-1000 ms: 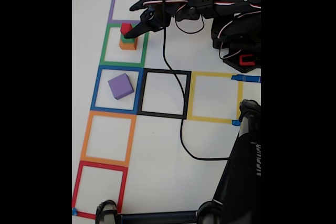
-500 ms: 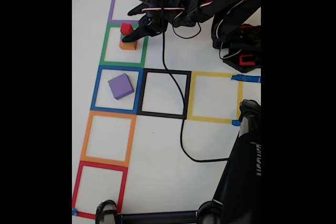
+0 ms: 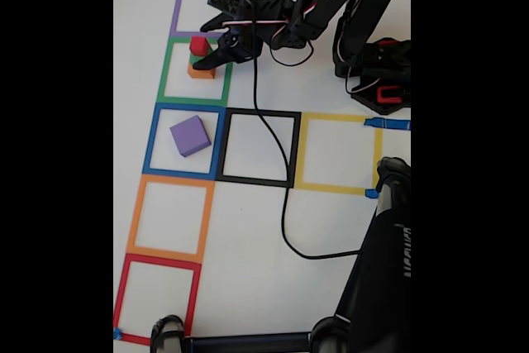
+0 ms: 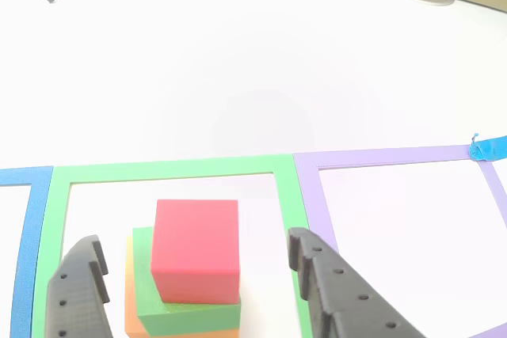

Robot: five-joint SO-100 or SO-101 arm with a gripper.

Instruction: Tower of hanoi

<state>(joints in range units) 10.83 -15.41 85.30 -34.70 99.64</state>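
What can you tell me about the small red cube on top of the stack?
The small red cube is plain, matte and smooth-faced, the smallest block. It sits upright on the green cube, which rests on the orange cube, inside the green tape square. The open gripper straddles it without touching.

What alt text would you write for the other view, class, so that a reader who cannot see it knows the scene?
An open gripper straddles a stack of three cubes, its dark fingers on either side without touching: red cube on green cube on orange cube. The stack stands inside a green tape square on a white table, with a purple tape square to its right.
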